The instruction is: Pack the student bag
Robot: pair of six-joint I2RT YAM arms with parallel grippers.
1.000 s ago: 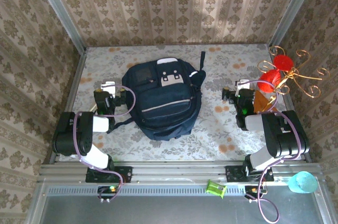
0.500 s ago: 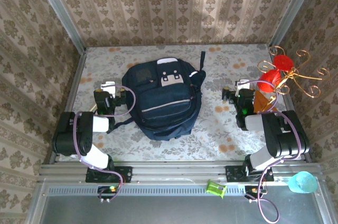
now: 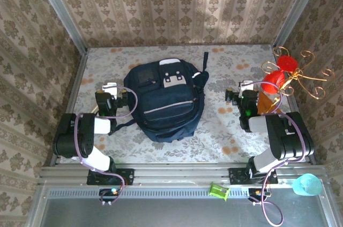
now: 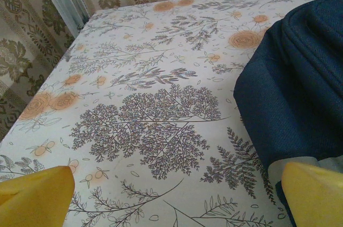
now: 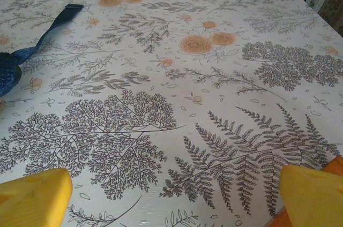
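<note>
Floral cloth covers the table [image 3: 225, 130], which is hemmed in by patterned wallpaper on the left, far and right sides. The student bag [image 3: 165, 101] lies flat in the middle, slightly left of centre, with its front pocket facing up. Its zips look closed from above, though the main opening cannot be made out. The left gripper [image 3: 110, 90] sits just beside the bag's left flank with its jaws spread as wide as they go and nothing in them. From its own camera, the right-hand pad is right up against the navy fabric. The right gripper [image 3: 242, 92] is well apart from the bag on the right, also fully spread and empty, over bare cloth. The main risk is the bag's softness. A one-sided pinch on loose fabric would probably drag or bunch the whole bag across the smooth cloth instead of opening it, so the other arm would have to brace it. A loose strap [image 5: 48, 29] trailing toward the far right could catch a finger on a sweep. The right arm is also crowded by a red-and-gold wire stand [image 3: 278, 77] and an orange item [image 3: 263, 104] too hidden to name. A wide elbow swing there could topple or hook them.
</note>
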